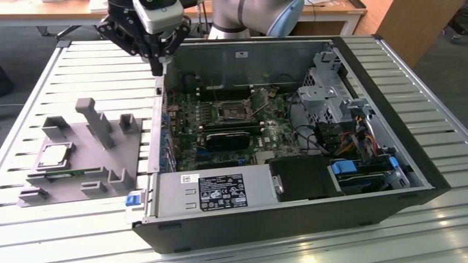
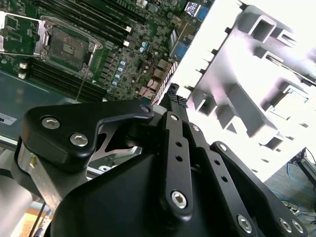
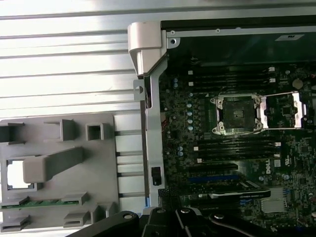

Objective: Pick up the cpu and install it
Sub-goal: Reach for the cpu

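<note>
The cpu (image 1: 55, 155), a flat square chip with a silver top, lies in a recess of the grey holder (image 1: 87, 164) on the exterior view's left. In the first wrist view the cpu (image 3: 15, 174) shows bright, partly behind a grey post. My gripper (image 1: 157, 70) hangs above the case's left wall, far from the cpu, with its fingers together and nothing between them. The first wrist view has the gripper (image 3: 170, 193) over that same wall. The motherboard's socket (image 1: 232, 111) stands open with its metal frame (image 1: 261, 97) flipped up; the socket (image 3: 236, 114) looks bare.
The open black computer case (image 1: 395, 109) lies on a slatted metal table (image 1: 87, 71). A green memory stick (image 3: 44, 202) sits on edge in the holder, which has tall posts (image 1: 95, 120). Drive cage and cables (image 1: 343, 120) fill the case's right side.
</note>
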Tool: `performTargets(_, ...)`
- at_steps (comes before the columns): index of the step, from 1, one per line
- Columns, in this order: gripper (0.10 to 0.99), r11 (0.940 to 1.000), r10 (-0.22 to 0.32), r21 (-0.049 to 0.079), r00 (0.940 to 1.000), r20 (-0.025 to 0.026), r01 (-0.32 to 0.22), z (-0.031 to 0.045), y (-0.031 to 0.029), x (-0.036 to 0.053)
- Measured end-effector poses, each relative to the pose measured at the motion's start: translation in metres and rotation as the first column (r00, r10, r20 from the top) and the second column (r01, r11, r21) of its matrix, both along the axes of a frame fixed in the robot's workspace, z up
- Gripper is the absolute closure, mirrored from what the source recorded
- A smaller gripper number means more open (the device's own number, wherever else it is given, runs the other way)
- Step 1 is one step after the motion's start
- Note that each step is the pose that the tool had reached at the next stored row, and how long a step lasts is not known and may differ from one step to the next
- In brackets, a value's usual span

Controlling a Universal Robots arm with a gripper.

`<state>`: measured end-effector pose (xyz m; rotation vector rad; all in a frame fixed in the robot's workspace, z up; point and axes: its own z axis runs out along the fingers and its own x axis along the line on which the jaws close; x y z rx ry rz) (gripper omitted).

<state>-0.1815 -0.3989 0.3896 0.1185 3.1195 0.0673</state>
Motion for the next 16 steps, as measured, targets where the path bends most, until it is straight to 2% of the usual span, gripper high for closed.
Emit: performTargets(16, 0.980, 1.0000, 0.000, 0.000, 1.0000, -0.0002, 0.000, -0.0005, 0.0000, -0.0042)
